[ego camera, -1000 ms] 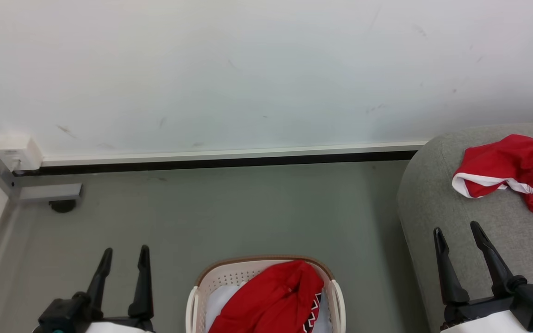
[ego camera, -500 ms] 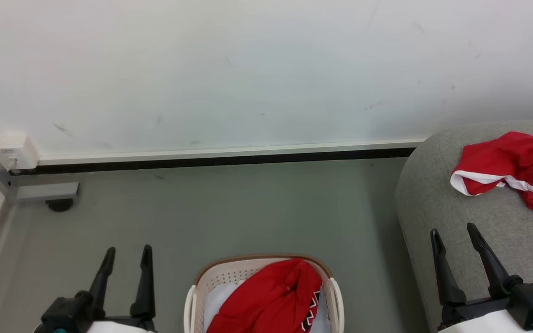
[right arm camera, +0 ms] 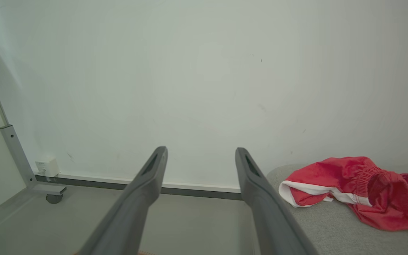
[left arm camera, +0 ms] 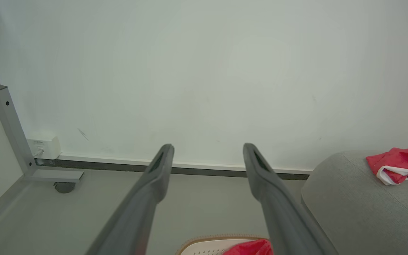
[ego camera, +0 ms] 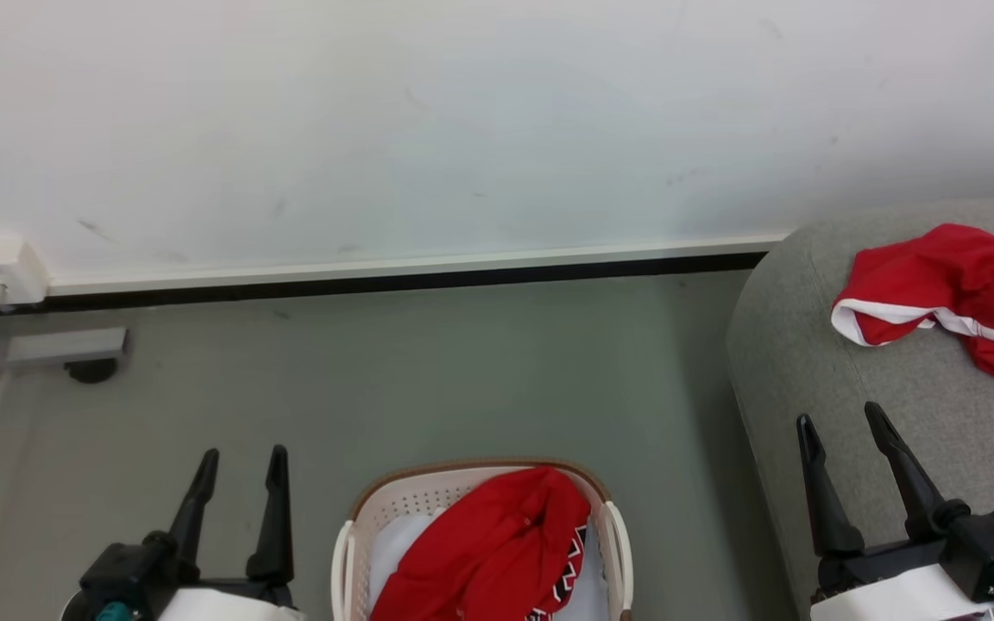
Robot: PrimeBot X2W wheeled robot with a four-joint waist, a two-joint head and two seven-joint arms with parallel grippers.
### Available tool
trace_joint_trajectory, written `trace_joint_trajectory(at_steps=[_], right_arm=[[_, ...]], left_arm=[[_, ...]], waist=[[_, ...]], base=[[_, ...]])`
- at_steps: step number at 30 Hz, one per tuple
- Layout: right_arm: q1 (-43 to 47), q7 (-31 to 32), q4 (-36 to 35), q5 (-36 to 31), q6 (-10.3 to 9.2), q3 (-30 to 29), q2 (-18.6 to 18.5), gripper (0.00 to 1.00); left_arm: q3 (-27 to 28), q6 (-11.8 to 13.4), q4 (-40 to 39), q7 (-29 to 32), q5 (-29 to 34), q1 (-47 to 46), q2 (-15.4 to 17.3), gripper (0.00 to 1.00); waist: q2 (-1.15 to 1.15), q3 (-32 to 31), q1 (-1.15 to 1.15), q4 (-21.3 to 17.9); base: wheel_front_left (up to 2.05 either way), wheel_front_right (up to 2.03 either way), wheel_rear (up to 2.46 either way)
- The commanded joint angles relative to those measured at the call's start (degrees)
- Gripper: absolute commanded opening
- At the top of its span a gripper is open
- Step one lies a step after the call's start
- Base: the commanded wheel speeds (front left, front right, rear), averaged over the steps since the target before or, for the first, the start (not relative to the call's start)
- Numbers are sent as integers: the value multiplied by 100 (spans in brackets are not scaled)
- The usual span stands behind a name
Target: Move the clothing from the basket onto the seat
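left gripper (ego camera: 242,453) left of basket (ego camera: 428,474), right gripper (ego camera: 838,414) to its right, both spread wide and empty | red jersey (ego camera: 497,543) heaped in basket | shorts (ego camera: 937,285) on seat (ego camera: 808,345), beyond-right of basket | over last second only camera dipped, nothing moved; jersey pick judged next

Two red garments (ego camera: 937,293) (ego camera: 480,552), one basket (ego camera: 415,509), one sofa (ego camera: 808,371), seemingly one white pad (ego camera: 393,556).

Black-and-white zigzag trim on the red jersey (ego camera: 488,552) in the basket (ego camera: 415,504); nothing readable.
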Motion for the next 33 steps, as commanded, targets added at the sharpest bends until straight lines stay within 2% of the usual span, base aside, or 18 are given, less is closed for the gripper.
trace_joint_trajectory(at_steps=[1, 10, 19, 26, 33], right_arm=[[-106, 0, -20, 10, -13, 19, -23, 100], [-358, 0, -73, -34, -13, 39, -145, 100], [-661, 0, -145, 4, -13, 4, 26, 100], [-907, 0, -274, 48, -13, -16, 170, 100], [-1155, 0, -460, 90, -13, -52, 231, 100]], left_arm=[[-1, -18, 11, -5, 79, -63, 13, 100], [-210, -97, 213, -4, 253, -410, 112, 100], [-528, -119, 814, -4, 236, -898, 351, 100], [-1124, -123, 1582, -4, 71, -1472, 676, 100], [-2023, -112, 2604, -4, 37, -2183, 1016, 100]], waist=[[0, 78, 0, -49], [0, 576, 0, -298], [0, 1161, 0, -730], [0, 1642, 0, -1045], [0, 2131, 0, -1206]], base=[[0, 0, 0], [0, 0, 0], [0, 0, 0], [0, 0, 0], [0, 0, 0]])
